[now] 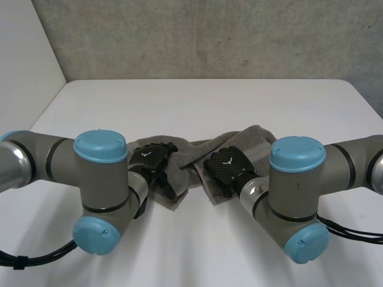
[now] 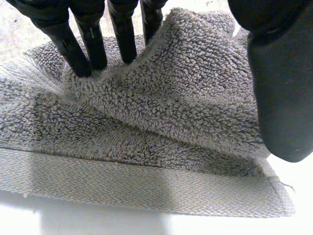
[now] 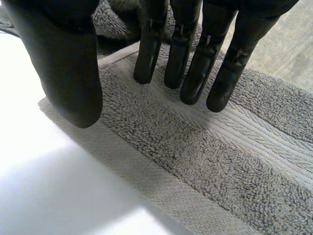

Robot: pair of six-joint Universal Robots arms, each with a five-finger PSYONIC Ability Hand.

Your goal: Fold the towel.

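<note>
A grey towel lies rumpled on the white table, close to the robot. My left hand rests on the towel's left end. In the left wrist view its fingers are straight and press into the towel, and a raised fold of cloth stands between them and the thumb. My right hand is over the towel's right part near a front corner. Its straight fingers touch the towel by a woven band, with the thumb apart above the hemmed edge.
The table's far half stretches to a grey wall. Both arms' elbows with their light-blue caps stand over the table top, on either side of the towel.
</note>
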